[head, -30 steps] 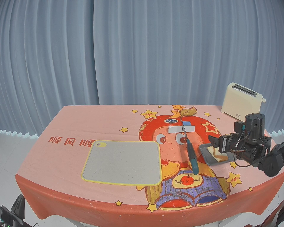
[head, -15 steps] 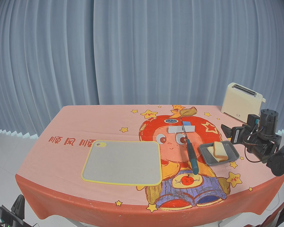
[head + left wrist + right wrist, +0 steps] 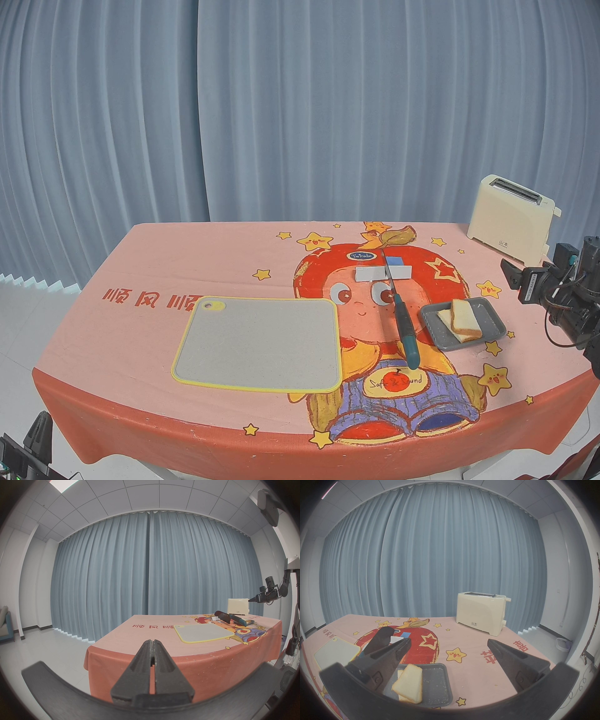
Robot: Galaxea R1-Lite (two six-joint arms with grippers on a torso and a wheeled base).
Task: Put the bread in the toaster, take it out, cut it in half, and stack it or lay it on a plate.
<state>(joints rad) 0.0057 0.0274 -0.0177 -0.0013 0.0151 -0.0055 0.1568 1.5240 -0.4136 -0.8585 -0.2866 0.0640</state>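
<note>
Right gripper (image 3: 447, 644) hung with its fingers spread wide and nothing between them, over the right edge of the table (image 3: 156, 262), apart from the grey tray (image 3: 494, 326) and nearer the robot than the toaster (image 3: 509, 215). Left gripper (image 3: 152, 642) sat low, off the table's left side and well apart from everything on it, its fingers pressed together on nothing.

Judging by how things lay, the last step was in hand or just finished. The bread (image 3: 464, 317) was on the tray in two pieces, the toaster's slot looked vacant, the cutting board (image 3: 259, 342) was bare, and the knife (image 3: 405, 325) lay between board and tray with its blade across a small white rest (image 3: 382, 273). If the stack counted as good enough, the next move called for little more than keeping the open fingers clear of the tray. If a neater stack was wanted, it called for a light pinch on the upper piece from above, without dragging the lower one or shifting the tray.

The bread looked pale, with a thin brown crust. One piece lay flat on the tray floor. The other rested on it at a tilt, one edge raised and partly overlapping, toward the tray's left half. I could not tell how toasted it was
</note>
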